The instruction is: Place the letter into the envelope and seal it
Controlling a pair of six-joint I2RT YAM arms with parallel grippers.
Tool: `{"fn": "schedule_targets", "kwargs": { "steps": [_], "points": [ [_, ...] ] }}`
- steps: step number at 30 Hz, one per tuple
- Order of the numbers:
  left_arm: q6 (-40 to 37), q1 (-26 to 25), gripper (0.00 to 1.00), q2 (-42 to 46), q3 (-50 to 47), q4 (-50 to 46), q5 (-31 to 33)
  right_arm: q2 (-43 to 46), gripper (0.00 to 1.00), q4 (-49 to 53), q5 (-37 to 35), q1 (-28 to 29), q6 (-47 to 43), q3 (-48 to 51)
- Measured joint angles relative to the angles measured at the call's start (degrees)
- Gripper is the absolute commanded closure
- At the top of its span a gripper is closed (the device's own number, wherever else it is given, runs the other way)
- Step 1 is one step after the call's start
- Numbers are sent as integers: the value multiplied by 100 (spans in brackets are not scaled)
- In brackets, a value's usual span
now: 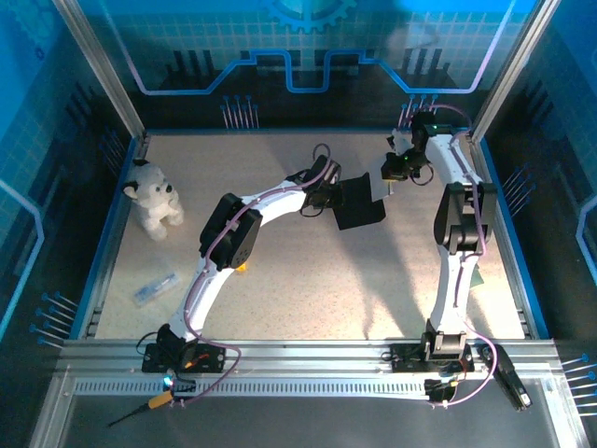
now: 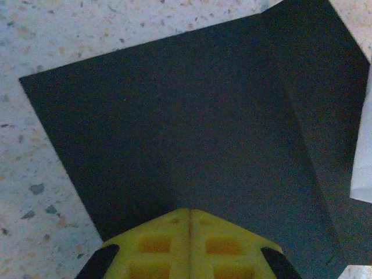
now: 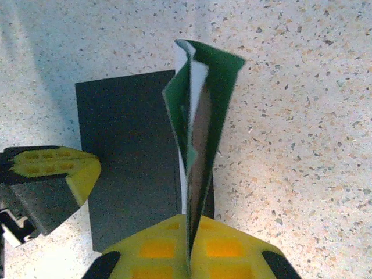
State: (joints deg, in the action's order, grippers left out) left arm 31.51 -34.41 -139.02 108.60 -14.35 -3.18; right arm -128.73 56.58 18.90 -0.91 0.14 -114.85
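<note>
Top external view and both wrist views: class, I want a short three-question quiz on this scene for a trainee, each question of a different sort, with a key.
1. True or false: the letter is already inside the envelope.
2. Which one clamps the letter? A the left gripper; B the right gripper; C neither.
3. Fill in: in the left wrist view, the left gripper's shut fingertips point at the flat black ____.

Key: 1 false, since the letter is held edge-on above the envelope; 2 B; 3 envelope.
</note>
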Motion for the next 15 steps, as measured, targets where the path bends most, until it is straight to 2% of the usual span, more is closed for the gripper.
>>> {"fn": "schedule_targets", "kwargs": {
  "steps": [15],
  "points": [
    [-162, 63, 100, -55, 37, -105, -9, -444, 100, 422, -199, 24, -260, -251]
  ]
}}
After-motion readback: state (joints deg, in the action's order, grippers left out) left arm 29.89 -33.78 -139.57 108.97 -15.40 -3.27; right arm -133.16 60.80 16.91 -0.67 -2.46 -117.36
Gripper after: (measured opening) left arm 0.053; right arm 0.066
